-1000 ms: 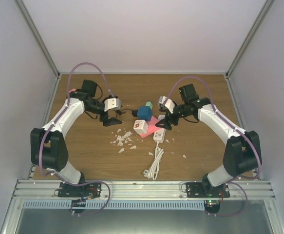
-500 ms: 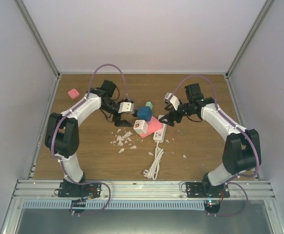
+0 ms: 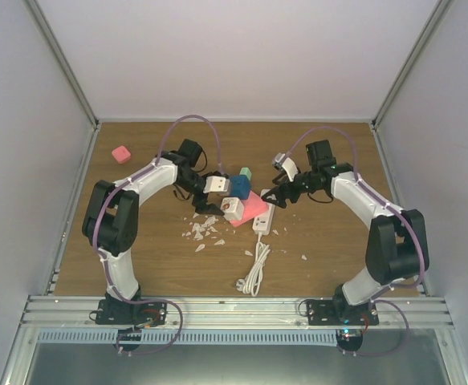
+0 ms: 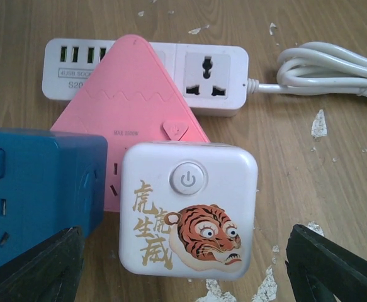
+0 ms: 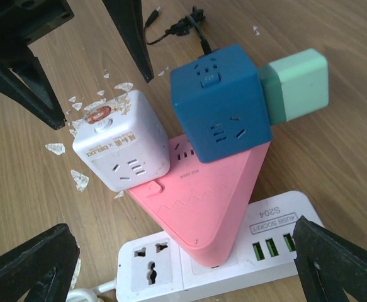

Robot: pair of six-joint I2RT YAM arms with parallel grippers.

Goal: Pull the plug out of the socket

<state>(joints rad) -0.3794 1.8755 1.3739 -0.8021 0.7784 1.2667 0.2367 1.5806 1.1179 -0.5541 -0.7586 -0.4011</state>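
A white power strip (image 3: 262,220) lies mid-table. A pink triangular adapter (image 3: 254,208) sits plugged in its middle socket. A white cube plug (image 3: 232,209) with a tiger picture and a blue cube (image 3: 238,186) stick out of the adapter, and a green plug (image 3: 246,172) sits on the blue cube. My left gripper (image 3: 210,205) is open just left of the white cube (image 4: 188,211), which lies between its fingers (image 4: 45,267). My right gripper (image 3: 271,199) is open over the strip (image 5: 233,264) and the adapter (image 5: 208,195), touching nothing.
White flakes (image 3: 202,232) litter the wood in front of the left gripper. The strip's coiled white cord (image 3: 256,269) runs toward the near edge. A small pink block (image 3: 121,153) lies at the back left. A thin black cable (image 5: 183,25) lies behind the blue cube.
My left arm has swung right, bringing its open gripper up to the white cube. My right gripper has shifted only slightly near the strip.
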